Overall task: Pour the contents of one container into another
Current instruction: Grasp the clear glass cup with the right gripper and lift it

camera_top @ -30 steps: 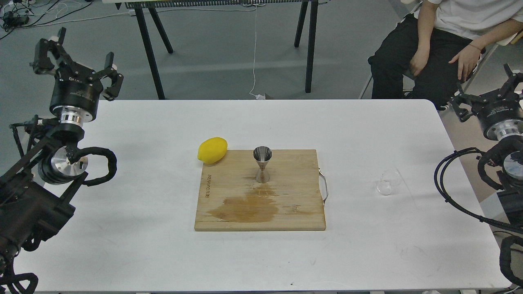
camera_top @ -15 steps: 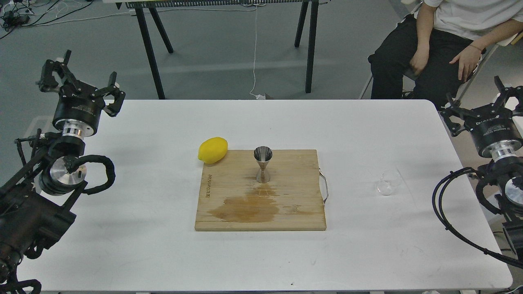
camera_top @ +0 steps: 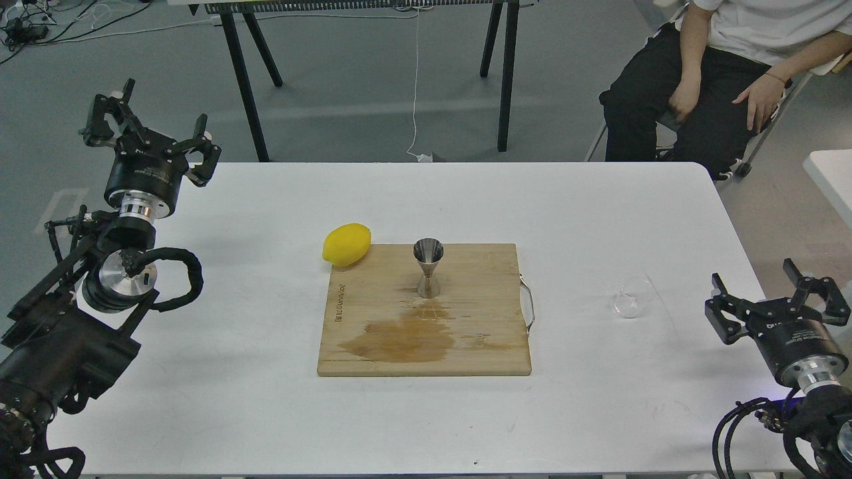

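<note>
The steel hourglass jigger (camera_top: 428, 267) stands upright at the back middle of a wooden cutting board (camera_top: 479, 346), which shows a wet stain in front of it. The small clear glass cup (camera_top: 631, 297) stands upright on the white table, right of the board. My left gripper (camera_top: 150, 130) is open with nothing in it, raised at the table's far left corner. My right gripper (camera_top: 777, 295) is open and empty, low at the table's right edge, a short way right of the glass cup.
A yellow lemon (camera_top: 346, 244) rests against the board's back left corner. A metal handle (camera_top: 528, 306) sticks out from the board's right side. A seated person (camera_top: 719, 73) is beyond the far right corner, and black table legs (camera_top: 243, 80) stand behind.
My right arm has dropped a long way down and toward me, now level with the glass cup. My left gripper has shifted slightly right and lower. Nothing on the table moved.
</note>
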Motion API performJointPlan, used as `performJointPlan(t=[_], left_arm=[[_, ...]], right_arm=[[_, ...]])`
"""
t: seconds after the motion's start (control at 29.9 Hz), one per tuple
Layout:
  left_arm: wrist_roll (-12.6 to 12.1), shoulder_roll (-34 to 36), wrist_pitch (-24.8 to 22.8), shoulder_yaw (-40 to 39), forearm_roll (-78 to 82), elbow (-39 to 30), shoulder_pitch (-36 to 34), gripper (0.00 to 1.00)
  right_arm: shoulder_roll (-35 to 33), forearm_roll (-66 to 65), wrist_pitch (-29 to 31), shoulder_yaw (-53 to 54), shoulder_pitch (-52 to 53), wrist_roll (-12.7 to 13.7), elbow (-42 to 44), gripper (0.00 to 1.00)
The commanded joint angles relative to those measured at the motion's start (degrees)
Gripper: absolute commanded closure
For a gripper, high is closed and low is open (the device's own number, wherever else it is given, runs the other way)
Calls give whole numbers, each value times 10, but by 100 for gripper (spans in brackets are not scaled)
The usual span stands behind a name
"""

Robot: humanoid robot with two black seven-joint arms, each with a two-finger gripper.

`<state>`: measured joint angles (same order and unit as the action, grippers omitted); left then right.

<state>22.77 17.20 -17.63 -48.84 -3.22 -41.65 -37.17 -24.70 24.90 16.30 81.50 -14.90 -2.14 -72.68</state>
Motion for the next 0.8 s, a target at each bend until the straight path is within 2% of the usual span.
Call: performJointPlan(t=[0.0,0.33,0.6,0.77], left_arm=[[0,6,1,-2,0,0,0,0],[3,13,1,-4,1,0,2,0],[3,14,10,-4,1,0,4,0],[2,20,10,-4,1,0,4,0]], right_arm=[[1,19,-60,-34,-8,32,-26,1],[8,12,-71,-85,8,42,-14,1],[70,11,-70,-126,97,49,102,1],[86,12,-68,-126,123,49,124,1]])
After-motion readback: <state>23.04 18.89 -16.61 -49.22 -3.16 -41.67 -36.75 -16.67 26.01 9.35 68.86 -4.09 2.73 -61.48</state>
